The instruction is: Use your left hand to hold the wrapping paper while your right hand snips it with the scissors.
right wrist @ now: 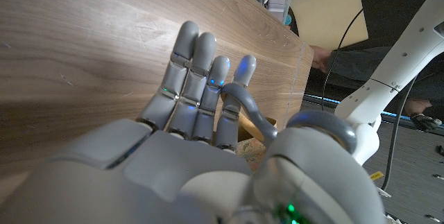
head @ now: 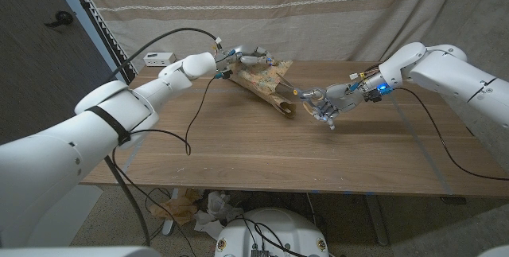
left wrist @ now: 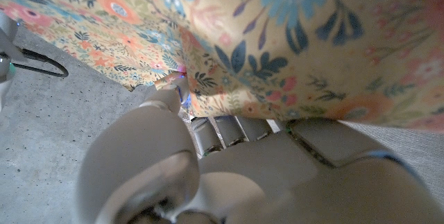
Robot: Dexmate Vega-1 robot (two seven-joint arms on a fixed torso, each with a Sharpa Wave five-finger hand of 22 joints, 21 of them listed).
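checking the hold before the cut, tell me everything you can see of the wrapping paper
The wrapping paper is a roll with a brown cardboard-looking core, open end facing the table's front, lying slantwise on the far middle of the wooden table. A loose sheet is lifted at its far end, gripped by the left hand. Up close its print is yellow with blue, orange and pink flowers. The right hand is at the near end, holding grey scissors.

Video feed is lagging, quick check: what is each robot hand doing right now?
Left robot hand: holding the wrapping paper.
Right robot hand: holding the scissors by the grey handle loop.
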